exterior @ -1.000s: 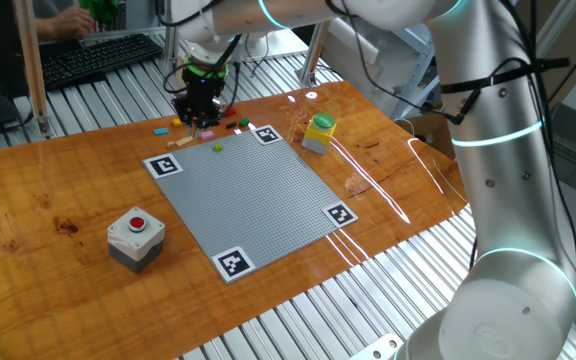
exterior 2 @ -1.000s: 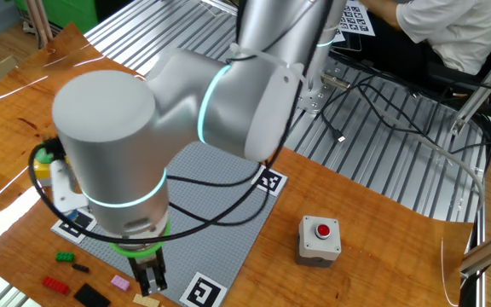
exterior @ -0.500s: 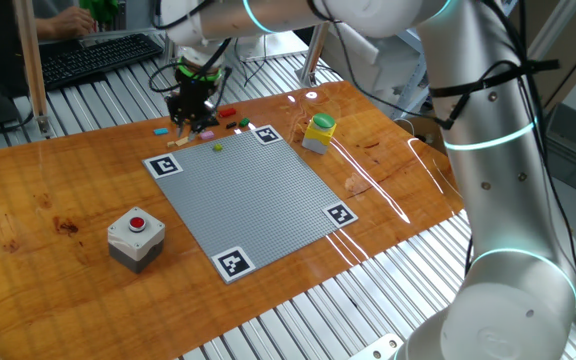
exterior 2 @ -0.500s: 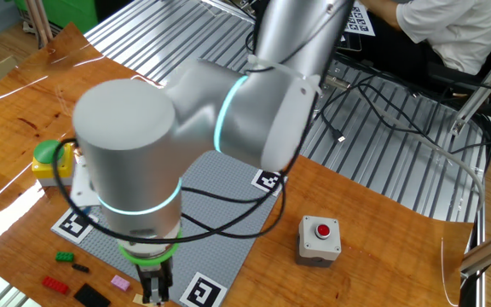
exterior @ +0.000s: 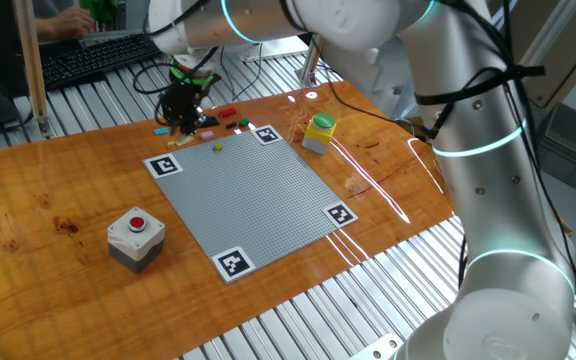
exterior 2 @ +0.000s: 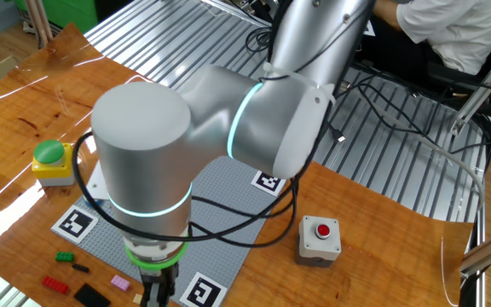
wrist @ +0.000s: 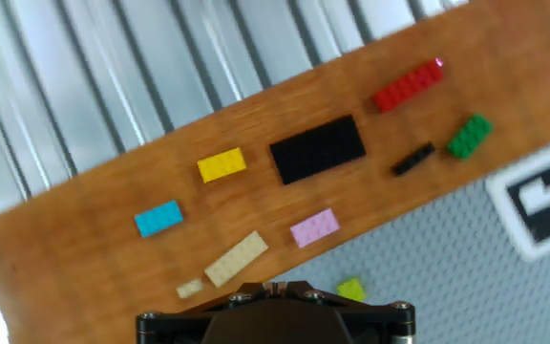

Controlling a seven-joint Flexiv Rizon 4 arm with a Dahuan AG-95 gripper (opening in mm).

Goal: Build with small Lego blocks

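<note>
hidden: claw (exterior 2: pixel 154 294) fingertips — cut by frame edge | jaw gap — unreadable

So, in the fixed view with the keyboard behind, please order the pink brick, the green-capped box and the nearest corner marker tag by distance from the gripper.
From the gripper:
1. pink brick, just beside it on the wood
2. green-capped box, past the plate's far corner
3. marker tag, plate's front corner

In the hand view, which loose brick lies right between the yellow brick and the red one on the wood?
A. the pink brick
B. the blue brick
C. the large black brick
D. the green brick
C: the large black brick sits on the wood with the yellow brick on one side and the red brick on the other.
</note>
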